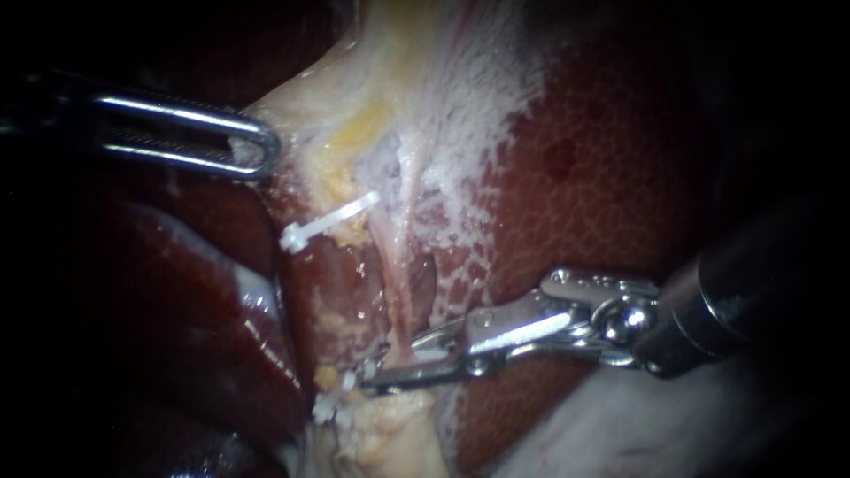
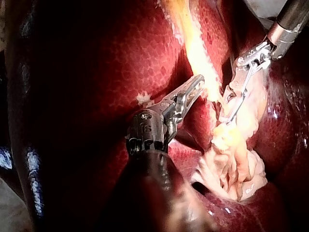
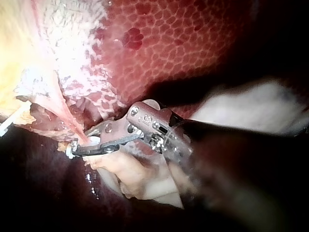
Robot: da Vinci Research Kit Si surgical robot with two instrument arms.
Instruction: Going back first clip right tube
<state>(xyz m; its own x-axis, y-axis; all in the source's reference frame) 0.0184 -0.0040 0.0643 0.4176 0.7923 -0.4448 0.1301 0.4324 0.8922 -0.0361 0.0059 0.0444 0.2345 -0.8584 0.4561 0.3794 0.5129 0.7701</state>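
Observation:
A thin pink tube, the right tube (image 1: pixel 397 301), runs down from the pale gallbladder (image 1: pixel 398 80) into the jaws of my right instrument (image 1: pixel 376 376). Those jaws lie nearly together at the tip, with a white clip (image 1: pixel 430 353) and the tube between them. The right wrist view shows the same grip: the right instrument (image 3: pixel 75 148) closes where the tube (image 3: pixel 65 113) ends. My left instrument (image 1: pixel 252 150) is shut on the gallbladder's edge and holds it taut. In the left wrist view the left instrument (image 2: pixel 197 87) bites pale yellow tissue.
Another white clip (image 1: pixel 328 221) sits across the tissue left of the tube, and a further white clip (image 1: pixel 326 405) shows below the right jaws' tip. Dark red liver (image 1: pixel 602 177) surrounds the site. Pale material (image 1: pixel 620 434) lies under the right shaft.

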